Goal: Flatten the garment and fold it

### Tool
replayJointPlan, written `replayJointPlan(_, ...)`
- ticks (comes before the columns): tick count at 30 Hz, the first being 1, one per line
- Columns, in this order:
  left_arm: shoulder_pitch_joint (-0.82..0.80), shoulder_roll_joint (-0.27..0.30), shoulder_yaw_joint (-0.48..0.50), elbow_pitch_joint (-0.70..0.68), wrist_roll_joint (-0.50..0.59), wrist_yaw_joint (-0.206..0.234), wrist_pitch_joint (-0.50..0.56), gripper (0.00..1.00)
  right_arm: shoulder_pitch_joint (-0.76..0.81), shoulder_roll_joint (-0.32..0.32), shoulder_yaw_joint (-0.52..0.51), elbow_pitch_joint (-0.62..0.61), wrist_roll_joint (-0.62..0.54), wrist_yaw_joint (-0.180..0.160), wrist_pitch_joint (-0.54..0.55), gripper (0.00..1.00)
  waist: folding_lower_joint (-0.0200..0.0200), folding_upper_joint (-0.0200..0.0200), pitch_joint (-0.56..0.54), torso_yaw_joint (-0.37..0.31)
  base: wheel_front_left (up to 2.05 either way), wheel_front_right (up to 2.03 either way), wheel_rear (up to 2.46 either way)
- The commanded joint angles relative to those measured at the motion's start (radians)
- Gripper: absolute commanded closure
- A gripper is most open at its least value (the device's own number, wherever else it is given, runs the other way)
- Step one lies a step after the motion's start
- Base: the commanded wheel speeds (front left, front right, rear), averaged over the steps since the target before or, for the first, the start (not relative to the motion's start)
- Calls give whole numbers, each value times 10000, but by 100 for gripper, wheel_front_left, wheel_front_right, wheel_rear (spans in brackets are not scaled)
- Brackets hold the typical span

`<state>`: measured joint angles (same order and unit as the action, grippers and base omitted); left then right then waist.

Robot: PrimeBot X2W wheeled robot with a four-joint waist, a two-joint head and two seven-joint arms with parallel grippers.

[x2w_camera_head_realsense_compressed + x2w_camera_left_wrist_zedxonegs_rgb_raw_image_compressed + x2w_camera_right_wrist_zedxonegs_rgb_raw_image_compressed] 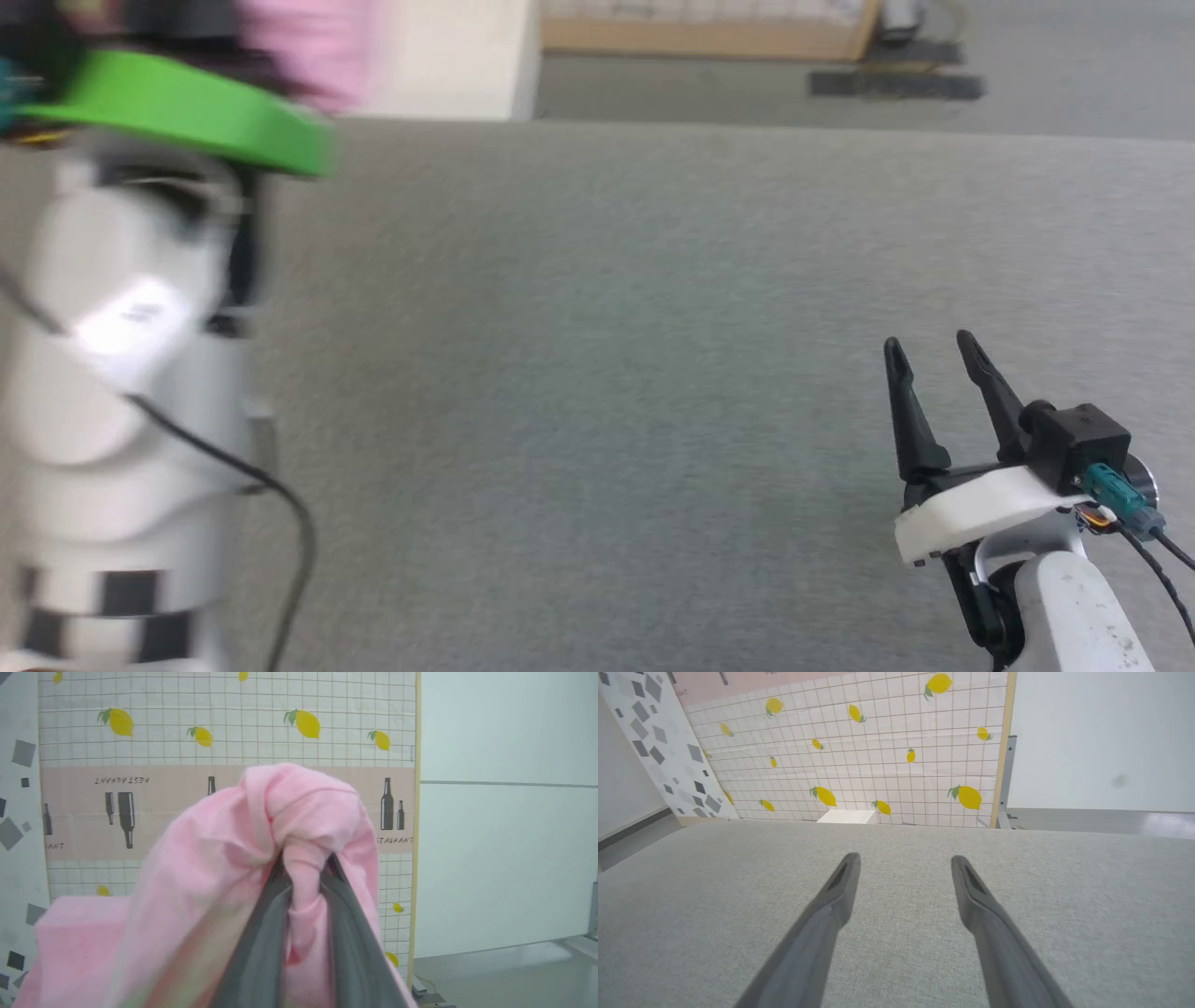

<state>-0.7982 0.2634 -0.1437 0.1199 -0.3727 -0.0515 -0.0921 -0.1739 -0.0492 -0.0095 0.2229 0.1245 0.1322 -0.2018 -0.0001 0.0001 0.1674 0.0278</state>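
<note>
The left gripper [306,861] is clenched on a bunched fold of the pink garment [210,868], which is pinched between the two dark fingers and hangs clear of the grey padded surface [597,327]. In the left wrist view the cloth balloons over the fingertips at twelve o'clock and spills down towards seven o'clock, with a lemon-print panel [233,718] behind it. In the head view the same pink cloth shows as a blur at eleven o'clock, above the green collar [187,107] of the raised left arm.

The right gripper [929,345] sits low at four o'clock in the head view, its fingers spread wide with nothing between them, hovering well above the bare grey surface.

The cloth looks thin, light and very limp: it drapes and bunches freely, so it will likely sag, twist and cling to itself rather than hold any shape. It seems neither fragile nor slippery, though a shallow pinch on so few layers could slide out. The present hold is on a crumpled wad, so which edge is caught cannot be told. Flattening would probably go best with the free gripper taking a hanging edge or corner towards seven o'clock of the left wrist view, well apart from the first hold, so the two can draw the fabric taut before laying it down
</note>
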Motion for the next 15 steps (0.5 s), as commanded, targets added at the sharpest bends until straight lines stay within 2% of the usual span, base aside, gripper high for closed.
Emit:
replayJointPlan(1, -148, -332, -302, -69, -182, -100, 86, 100, 144, -10, -6, -69, 57, -15, 50, 0, 1, -1, -725, -1085, 0, 0, 0)
replayJointPlan(5, 4, -1114, -1271, 24, -300, -286, 334, 100, 253, -10, 12, -194, 142, -15, 127, 0, 1, -1, -758, -1812, 0, 0, 0)
replayJointPlan(9, 490, -1664, -2019, 637, -704, -430, 523, 100, 331, -10, -20, -268, 174, -15, 166, 0, 1, -1, -707, -2485, 0, 0, 0)
replayJointPlan(12, 1037, -1852, -2665, 1381, -1122, -538, 1085, 100, 358, -10, -46, -311, 193, -15, 184, 0, 1, -1, -622, -2898, 0, 0, 0)
replayJointPlan(15, 1591, -1902, -3328, 2447, -1338, -584, 2130, 100, 375, -10, -77, -346, 202, -15, 187, 0, 1, -1, -519, -3241, 0, 0, 0)
